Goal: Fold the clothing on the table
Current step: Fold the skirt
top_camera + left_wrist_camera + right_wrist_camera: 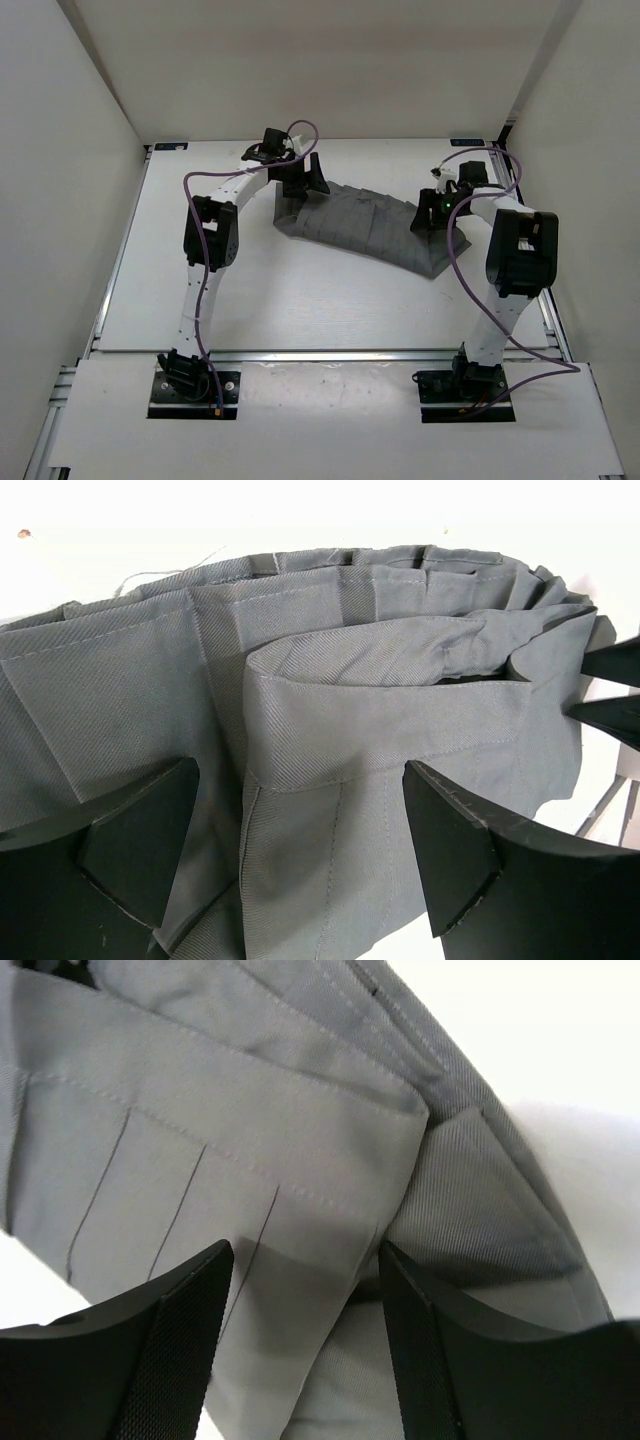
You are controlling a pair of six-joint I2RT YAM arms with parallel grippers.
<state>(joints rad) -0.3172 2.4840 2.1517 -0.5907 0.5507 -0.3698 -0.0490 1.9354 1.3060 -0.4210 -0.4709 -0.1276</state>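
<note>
Overhead, both arms bent over grey clothing (365, 225), left gripper (301, 185) at its left end, right gripper (432, 217) at right, both jaws apart.

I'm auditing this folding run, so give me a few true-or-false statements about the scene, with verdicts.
1. The clothing is grey and pleated. True.
2. It lies folded into a neat square. False: it sprawls as a long rumpled band across the table.
3. The left tool is at its left end, the right tool at its right end. True.
4. The left tool is shut. False: its fingers stand wide apart over the fabric.
</note>
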